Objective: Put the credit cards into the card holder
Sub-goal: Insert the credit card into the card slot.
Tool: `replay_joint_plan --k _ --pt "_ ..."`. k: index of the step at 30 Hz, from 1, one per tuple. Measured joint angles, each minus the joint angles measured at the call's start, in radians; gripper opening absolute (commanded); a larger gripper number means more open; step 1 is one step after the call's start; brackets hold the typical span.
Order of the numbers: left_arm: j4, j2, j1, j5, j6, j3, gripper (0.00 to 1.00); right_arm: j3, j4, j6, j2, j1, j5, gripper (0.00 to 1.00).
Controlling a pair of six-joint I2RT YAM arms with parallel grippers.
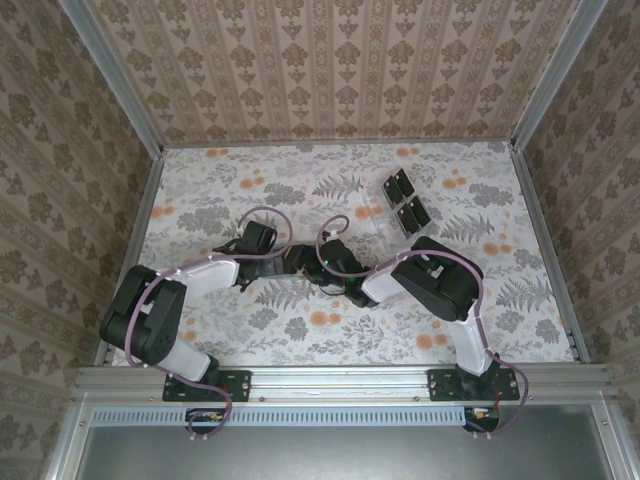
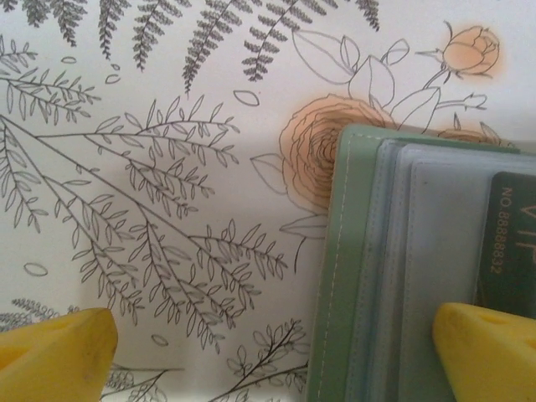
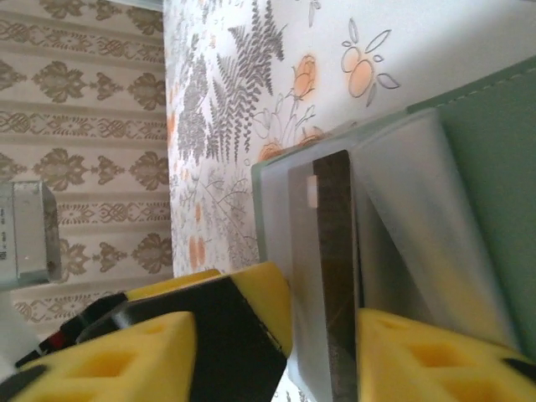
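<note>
Right fingers [image 3: 419, 360] flanking card [image 3: 335, 276], lengthwise toward camera

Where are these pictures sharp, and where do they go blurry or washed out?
Top external view: even, soft light, faint shadows under the arms, everything sharp. Left wrist view: the tablecloth print and the credit card's number are crisp; the left tool's yellow pads blur. Right wrist view: the card holder looks soft, and the tablecloth is nearly washed out at upper right.

Patterned wallpaper walls [image 1: 340, 70] around floral tabletop [image 1: 250, 190]
</note>
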Motion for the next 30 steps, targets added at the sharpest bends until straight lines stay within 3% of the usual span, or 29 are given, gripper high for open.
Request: replay_joint_plan --k 14,22,25,30 --pt "-0.101 -0.069 0.033 0.018 0.0 0.028 1.0 0.034 -0.284 -0.143 -0.093 -0.078 -0.077 0.69" --pt "-0.106 -0.048 0.033 0.018 0.001 0.028 1.0 0.12 -0.525 -0.322 -0.119 -0.117 -0.147 0.7" --pt "-0.102 -0.015 0.033 0.019 0.001 0.028 1.0 0.147 -0.63 -0.396 -0.148 -0.117 -0.148 0.69" --pt "-0.095 0.011 0.033 0.023 0.001 0.029 1.0 0.216 -0.777 -0.496 -0.183 -0.117 -0.13 0.58"
